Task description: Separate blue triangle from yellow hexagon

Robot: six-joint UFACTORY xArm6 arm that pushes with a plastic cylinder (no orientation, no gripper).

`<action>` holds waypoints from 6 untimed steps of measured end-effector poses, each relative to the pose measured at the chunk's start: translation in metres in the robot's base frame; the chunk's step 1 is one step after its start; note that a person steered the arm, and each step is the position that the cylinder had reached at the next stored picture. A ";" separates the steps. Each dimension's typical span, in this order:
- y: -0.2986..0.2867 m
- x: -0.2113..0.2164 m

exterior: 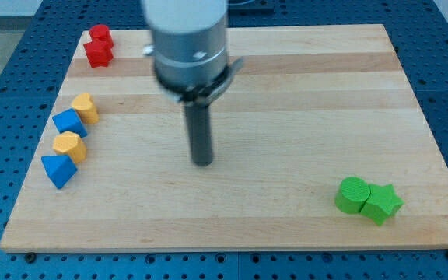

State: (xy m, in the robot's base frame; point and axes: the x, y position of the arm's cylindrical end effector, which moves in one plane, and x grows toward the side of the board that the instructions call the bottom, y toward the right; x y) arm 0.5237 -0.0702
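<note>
- A pale wooden counter with lengthwise grain is seen, laid over a blue perforated surface.
- A dark, smooth, straight rod is carried under a grey cylindrical housing; my tip is set on bare wood near the middle of the counter, well apart from every block.
- No hand is fitted to the arm, so no open or closed state can be told.
- The blue triangle is found near the left edge, toward the view's bottom; it is a matte, wedge-like block with sharp corners.
- The yellow hexagon is placed just above it, touching or nearly touching it.
- Higher in the same column, a blue block and a yellow block are seen side by side, in contact.
- Two red blocks are grouped at the top left corner.
- A green cylinder and a green star are pressed together at the bottom right.
</note>
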 end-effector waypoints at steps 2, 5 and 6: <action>-0.166 0.059; -0.162 0.010; -0.092 0.011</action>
